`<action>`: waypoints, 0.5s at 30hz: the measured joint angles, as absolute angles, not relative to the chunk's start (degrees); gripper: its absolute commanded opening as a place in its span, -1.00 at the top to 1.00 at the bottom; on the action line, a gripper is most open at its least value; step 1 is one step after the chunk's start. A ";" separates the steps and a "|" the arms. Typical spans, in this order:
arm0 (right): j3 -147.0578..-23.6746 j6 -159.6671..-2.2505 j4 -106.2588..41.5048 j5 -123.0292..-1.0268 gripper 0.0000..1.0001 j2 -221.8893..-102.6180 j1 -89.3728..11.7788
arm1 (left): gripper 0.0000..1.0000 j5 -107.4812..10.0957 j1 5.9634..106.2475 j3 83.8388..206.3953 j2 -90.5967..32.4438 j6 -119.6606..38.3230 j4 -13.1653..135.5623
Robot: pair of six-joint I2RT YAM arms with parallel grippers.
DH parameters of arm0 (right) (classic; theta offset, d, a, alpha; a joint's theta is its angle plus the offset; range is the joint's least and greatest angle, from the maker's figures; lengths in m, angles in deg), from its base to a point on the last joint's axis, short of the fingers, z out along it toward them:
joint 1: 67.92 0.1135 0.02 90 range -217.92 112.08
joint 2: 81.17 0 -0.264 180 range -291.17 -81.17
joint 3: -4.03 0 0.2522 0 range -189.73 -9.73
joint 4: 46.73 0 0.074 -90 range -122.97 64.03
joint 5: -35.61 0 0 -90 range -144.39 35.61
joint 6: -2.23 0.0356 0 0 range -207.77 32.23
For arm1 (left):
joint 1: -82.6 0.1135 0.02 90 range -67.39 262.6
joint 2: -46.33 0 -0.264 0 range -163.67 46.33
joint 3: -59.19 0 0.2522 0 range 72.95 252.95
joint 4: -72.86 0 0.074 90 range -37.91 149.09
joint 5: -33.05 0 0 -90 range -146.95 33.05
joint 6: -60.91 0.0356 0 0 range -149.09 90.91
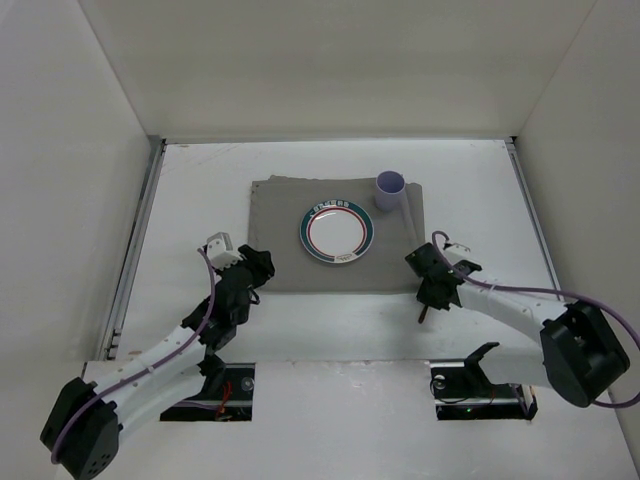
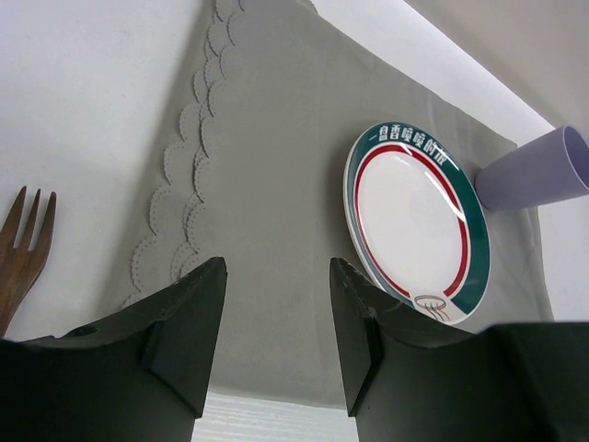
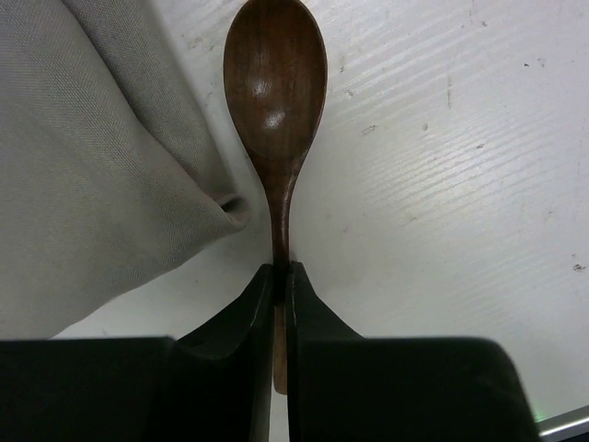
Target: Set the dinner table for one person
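White walls point(image 1: 300, 60) are enclosing the table point(image 1: 200, 180), which is carrying a grey mat point(image 1: 280, 205) at its middle as the setting's base. A plate point(image 1: 338, 232) is sitting centred there, a lilac cup point(image 1: 390, 190) standing at its far right. Right fingers point(image 3: 294, 296) are clenching a wooden spoon point(image 3: 274, 83) beside the mat's corner, probably for laying by the plate. Left fingers point(image 2: 195, 322) are hanging spread, empty, near a wooden fork point(image 2: 23, 249).

The left arm point(image 1: 160, 365) reaches from the lower left of the frame up toward the centre, and the left claw point(image 2: 276, 285) has its jaws spread wide with nothing between them. The right arm point(image 1: 510, 312) stretches in from the lower right, and the right claw point(image 3: 282, 276) is pinched tight on a wooden spoon point(image 3: 274, 83) by its handle
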State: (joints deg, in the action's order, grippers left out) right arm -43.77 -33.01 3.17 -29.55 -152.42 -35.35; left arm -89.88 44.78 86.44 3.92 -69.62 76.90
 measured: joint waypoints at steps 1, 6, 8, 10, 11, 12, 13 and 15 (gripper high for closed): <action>-43.77 -32.88 3.17 -29.46 0.90 -152.15 -35.35 | 0.08 -89.90 45.00 86.36 3.94 -69.62 76.92; -44.19 -32.05 6.58 -26.92 0.92 -146.40 -35.35 | 0.08 -89.97 46.51 85.33 4.09 -69.71 77.20; -45.63 -32.53 8.94 -25.35 0.91 -143.65 -35.43 | 0.07 -89.95 47.08 85.33 3.41 -69.80 77.47; -48.47 -34.52 10.69 -24.13 0.90 -142.23 -35.61 | 0.07 -89.95 47.21 85.33 2.06 -69.84 77.77; -50.62 -36.22 11.28 -23.69 0.90 -142.36 -35.63 | 0.08 -89.95 47.21 85.33 1.29 -69.84 77.77; -52.76 -37.84 11.47 -23.45 0.90 -142.97 -35.59 | 0.08 -89.95 47.21 85.33 0.70 -69.84 77.77; -55.36 -39.83 11.41 -23.32 0.90 -144.18 -35.30 | 0.08 -89.97 47.25 85.33 0.18 -69.84 77.77; -60.04 -43.92 9.92 -23.84 0.91 -147.83 -34.17 | 0.08 -89.97 47.43 85.33 -0.32 -69.84 77.79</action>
